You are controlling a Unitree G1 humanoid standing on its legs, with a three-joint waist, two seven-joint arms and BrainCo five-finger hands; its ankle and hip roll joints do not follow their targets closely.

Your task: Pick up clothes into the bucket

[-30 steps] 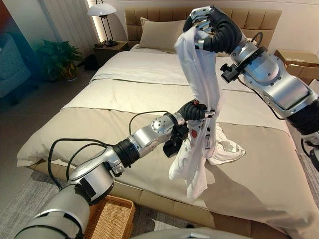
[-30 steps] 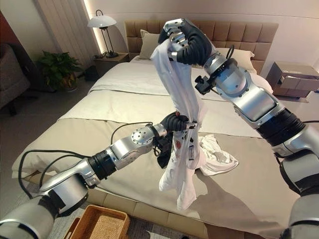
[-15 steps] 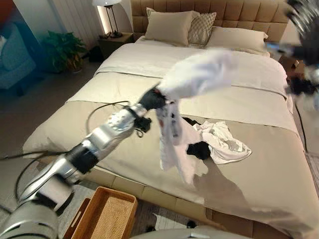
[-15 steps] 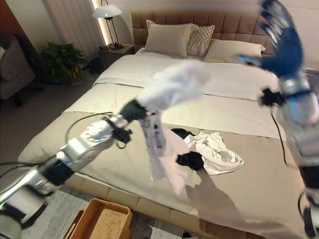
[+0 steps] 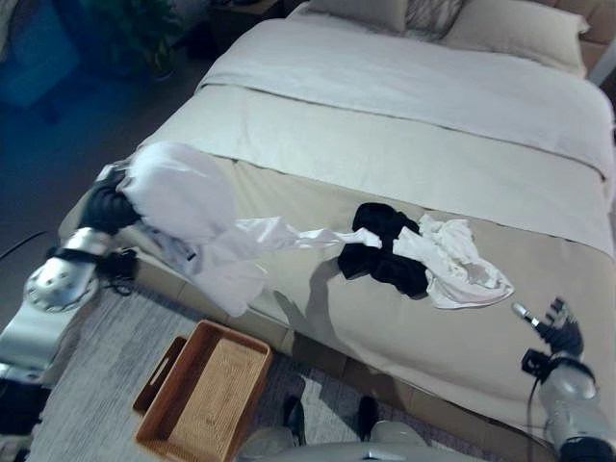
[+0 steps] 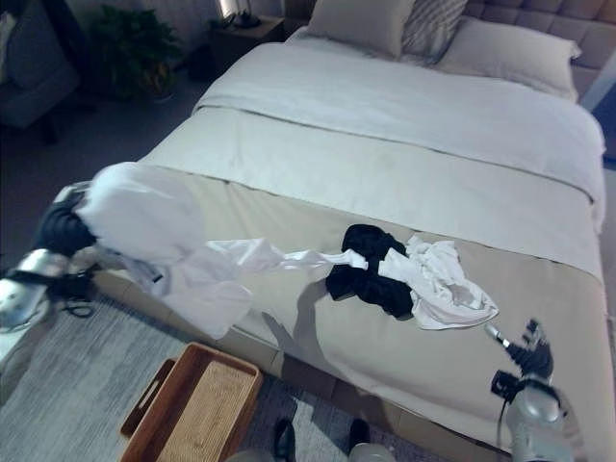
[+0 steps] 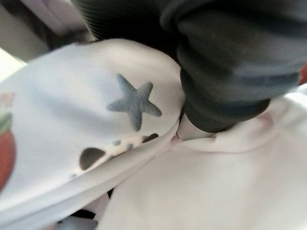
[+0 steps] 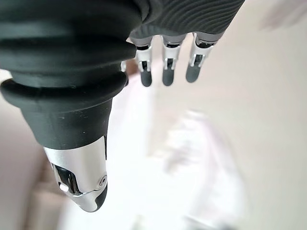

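At the bed's left edge, left hand grips white shirt bunched above the basket; its tail trails to the clothes pile. Right hand low, fingers straight, empty.

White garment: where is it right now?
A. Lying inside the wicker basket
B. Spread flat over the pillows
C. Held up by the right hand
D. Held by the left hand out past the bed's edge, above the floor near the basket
D. The left hand grips the white garment, which hangs beyond the bed edge with a trailing end reaching toward the pile; the wicker basket below holds nothing, and the right hand is open and low.
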